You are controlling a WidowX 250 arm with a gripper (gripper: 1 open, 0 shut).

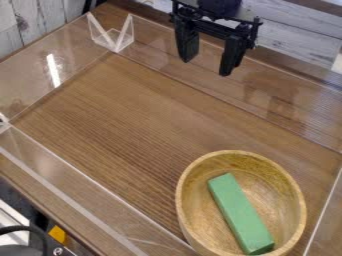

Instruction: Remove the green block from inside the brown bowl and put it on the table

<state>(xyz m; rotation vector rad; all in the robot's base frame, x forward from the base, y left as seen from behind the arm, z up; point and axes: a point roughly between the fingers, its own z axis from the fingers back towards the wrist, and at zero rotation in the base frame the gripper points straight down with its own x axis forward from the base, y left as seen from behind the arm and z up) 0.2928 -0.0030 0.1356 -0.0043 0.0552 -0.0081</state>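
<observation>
Block (239,213) lies flat inside the bowl (283,175) at the table's (120,120) near right corner. My gripper (211,52) hangs near the far edge, well apart, fingers (231,56) spread, apparently empty.

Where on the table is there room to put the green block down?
The table is bare from the clear wall on the left across to the brown bowl, and under the open tool. Only the near right corner is crowded: the bowl there holds the green block.
</observation>
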